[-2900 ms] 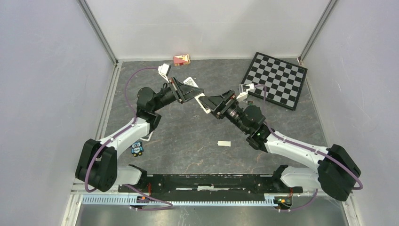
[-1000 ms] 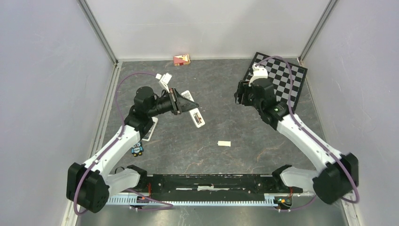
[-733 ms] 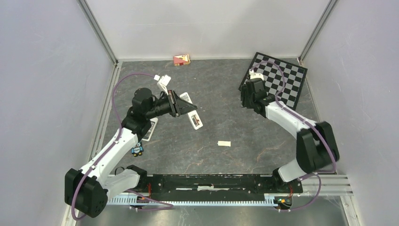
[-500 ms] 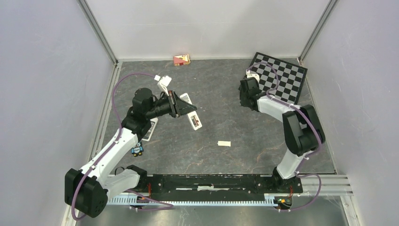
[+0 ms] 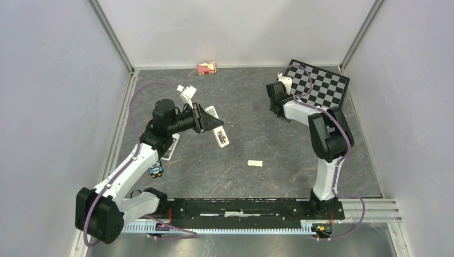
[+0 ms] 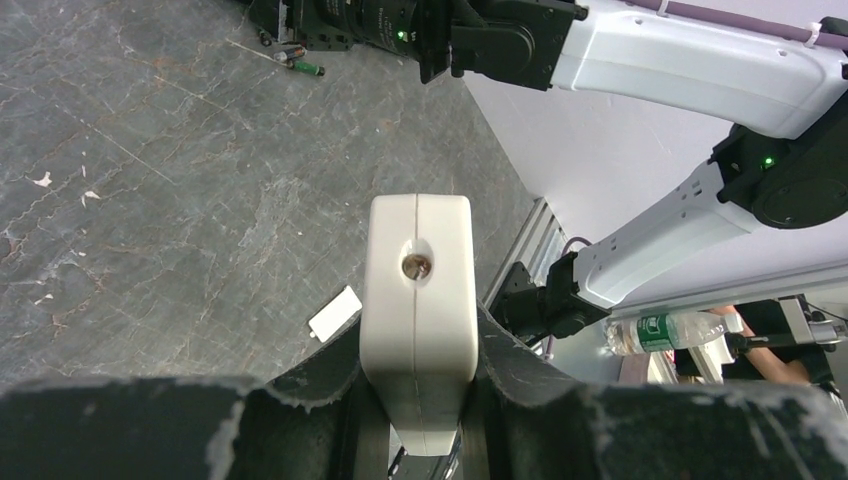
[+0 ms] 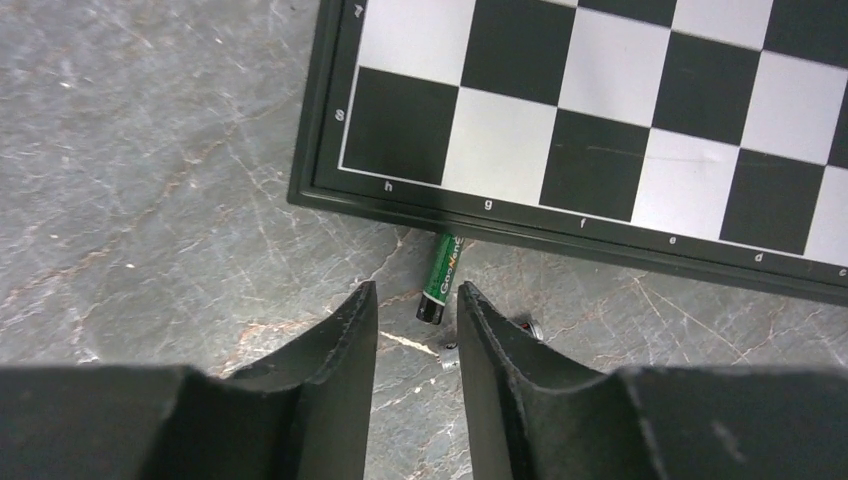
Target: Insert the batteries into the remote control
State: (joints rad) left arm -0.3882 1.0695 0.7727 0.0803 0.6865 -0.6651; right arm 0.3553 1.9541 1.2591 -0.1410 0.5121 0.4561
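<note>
Lying near the bench's (image 7: 150, 150) far right corner, one end against the chessboard's (image 7: 640, 110) frame, the green battery (image 7: 441, 277) is framed by the spread right jaws, apparently lined up for pickup, while the left jaws pinch the white remote (image 6: 417, 300) aloft, seemingly ready for loading.

Two arms, same build. Left arm (image 5: 124, 171): white shell links, bulky black joint housings. Right arm (image 5: 327, 176): same white and black. A purple cable (image 5: 140, 91) runs along each arm, and a white zip tie (image 6: 826, 26) shows on the right one. Small green lights (image 6: 401, 35) sit on the black joints. There is a white camera block (image 5: 187, 94) at each wrist. Left fingers (image 6: 310, 385) and right fingers (image 7: 345, 340) are matte black with rough, chipped edges. Both bases are bolted to a black rail (image 5: 241, 206) with a white toothed strip (image 5: 225, 228) in front.
</note>
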